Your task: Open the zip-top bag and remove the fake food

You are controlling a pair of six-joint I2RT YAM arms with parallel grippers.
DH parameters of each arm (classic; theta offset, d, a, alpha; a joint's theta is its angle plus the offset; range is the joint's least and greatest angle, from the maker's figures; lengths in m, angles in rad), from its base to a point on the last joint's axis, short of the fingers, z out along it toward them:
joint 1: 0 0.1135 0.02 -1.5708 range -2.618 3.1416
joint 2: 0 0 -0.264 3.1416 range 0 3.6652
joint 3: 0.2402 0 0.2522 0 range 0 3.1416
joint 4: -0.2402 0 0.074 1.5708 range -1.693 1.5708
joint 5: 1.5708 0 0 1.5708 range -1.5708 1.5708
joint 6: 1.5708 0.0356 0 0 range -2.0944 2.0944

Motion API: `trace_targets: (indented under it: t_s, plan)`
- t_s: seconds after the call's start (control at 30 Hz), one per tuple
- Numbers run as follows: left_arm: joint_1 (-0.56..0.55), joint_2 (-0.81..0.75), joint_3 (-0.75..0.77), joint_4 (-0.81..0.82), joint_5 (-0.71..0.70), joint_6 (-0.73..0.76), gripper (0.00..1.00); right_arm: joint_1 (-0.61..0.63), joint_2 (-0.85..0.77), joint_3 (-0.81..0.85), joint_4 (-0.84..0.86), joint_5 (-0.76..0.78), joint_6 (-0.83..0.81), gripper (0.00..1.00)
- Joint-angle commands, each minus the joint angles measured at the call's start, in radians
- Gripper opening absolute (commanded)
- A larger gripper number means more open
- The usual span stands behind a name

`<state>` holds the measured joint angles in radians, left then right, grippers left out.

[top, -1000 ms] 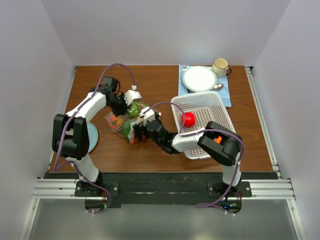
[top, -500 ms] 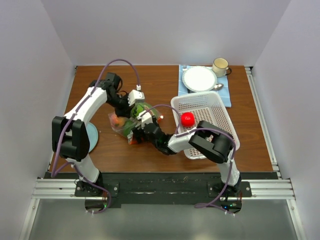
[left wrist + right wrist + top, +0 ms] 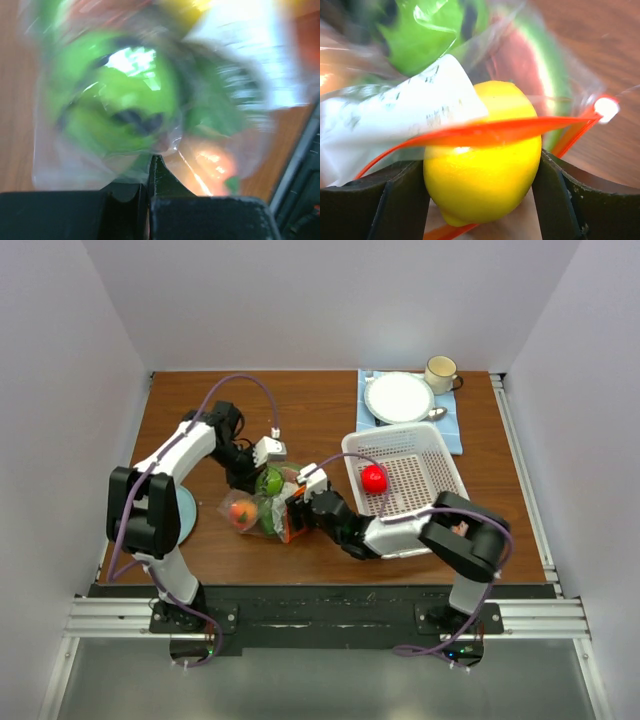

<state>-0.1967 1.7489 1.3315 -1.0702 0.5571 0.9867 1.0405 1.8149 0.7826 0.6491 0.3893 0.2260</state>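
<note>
The zip-top bag (image 3: pixel 258 508) lies left of centre on the table, with fake food inside. My left gripper (image 3: pixel 258 472) is shut on the bag's clear plastic at its far edge; in the left wrist view its jaws (image 3: pixel 150 161) pinch the film below a green piece (image 3: pixel 120 110). My right gripper (image 3: pixel 297 515) is at the bag's mouth, its fingers (image 3: pixel 395 200) closed on either side of the yellow lemon (image 3: pixel 482 170). The red-orange zip strip (image 3: pixel 485 131) crosses the lemon. A watermelon slice (image 3: pixel 530 65) and a green piece (image 3: pixel 425 35) lie behind it.
A white perforated basket (image 3: pixel 435 475) stands at the right with a red round fruit (image 3: pixel 374 478) in it. A white plate (image 3: pixel 398 397) and a cup (image 3: pixel 440 372) sit on a blue cloth at the back right. A teal plate (image 3: pixel 187 515) lies by the left arm.
The bag has shifted towards the near edge. My left gripper has followed it, still holding the plastic. My right gripper has moved right along the bag's mouth.
</note>
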Motion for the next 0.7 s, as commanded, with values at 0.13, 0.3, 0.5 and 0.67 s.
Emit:
trace_targets:
  t_s: [0.13, 0.3, 0.5, 0.67]
  plan:
    - [0.063, 0.015, -0.002, 0.340, -0.226, -0.114, 0.00, 0.007, -0.396, -0.104, -0.281, 0.055, 0.030, 0.54]
    - [0.063, 0.009, 0.021, 0.339, -0.270, -0.112, 0.00, 0.006, -0.555, -0.098, -0.584, 0.190, 0.045, 0.53]
    - [0.019, -0.037, -0.006, 0.288, -0.269, -0.088, 0.00, -0.017, -0.635, -0.108, -0.786, 0.633, 0.174, 0.60]
    - [-0.069, -0.104, -0.008, 0.273, -0.305, -0.091, 0.00, -0.073, -0.478, -0.020, -0.978, 0.772, 0.387, 0.90]
